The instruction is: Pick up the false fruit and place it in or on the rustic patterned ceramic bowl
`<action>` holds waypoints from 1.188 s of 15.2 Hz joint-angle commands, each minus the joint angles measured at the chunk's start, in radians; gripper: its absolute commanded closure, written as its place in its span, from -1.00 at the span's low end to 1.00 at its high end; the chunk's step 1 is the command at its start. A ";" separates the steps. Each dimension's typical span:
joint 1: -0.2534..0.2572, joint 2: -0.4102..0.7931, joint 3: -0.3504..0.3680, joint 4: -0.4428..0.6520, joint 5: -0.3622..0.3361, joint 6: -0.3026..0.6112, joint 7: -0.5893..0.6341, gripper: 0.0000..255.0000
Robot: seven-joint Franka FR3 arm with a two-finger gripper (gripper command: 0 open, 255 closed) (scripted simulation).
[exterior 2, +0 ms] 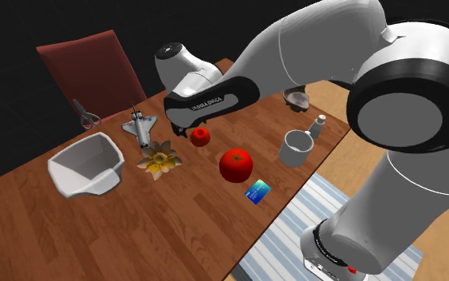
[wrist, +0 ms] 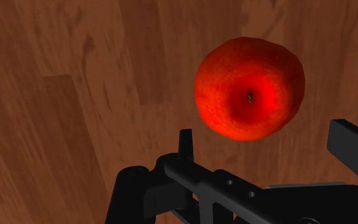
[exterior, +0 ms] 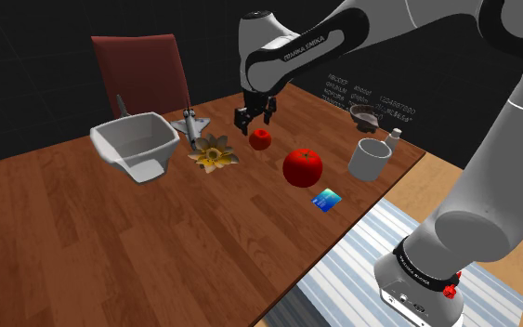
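Observation:
A small red fruit [exterior: 261,139] [exterior 2: 201,136] with a dimpled top lies on the wooden table [exterior: 83,232]. My gripper [exterior: 254,120] hangs just above it, open, touching nothing. In the wrist view the fruit [wrist: 249,88] lies just beyond the gripper [wrist: 269,149], roughly in line with the gap between the spread fingers. A larger red tomato-like fruit [exterior: 302,167] [exterior 2: 237,164] stands nearer the table's front edge. The small brown patterned bowl [exterior: 366,114] [exterior 2: 297,98] sits at the table's far right corner in the shoulder view.
A white mug [exterior: 372,159] and a small bottle [exterior: 395,134] stand near the patterned bowl. A blue card [exterior: 326,200] lies by the table edge. A large white bowl [exterior: 137,144], a yellow flower-like thing [exterior: 215,155], a toy shuttle [exterior: 192,124] and a red chair [exterior: 143,70] are to the shoulder view's left.

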 commanded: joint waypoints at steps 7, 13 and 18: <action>-0.002 0.038 -0.007 -0.016 -0.019 0.053 0.011 -1.00; -0.002 0.038 -0.007 -0.016 -0.019 0.053 0.011 1.00; -0.001 0.038 -0.007 -0.016 -0.018 0.052 0.011 1.00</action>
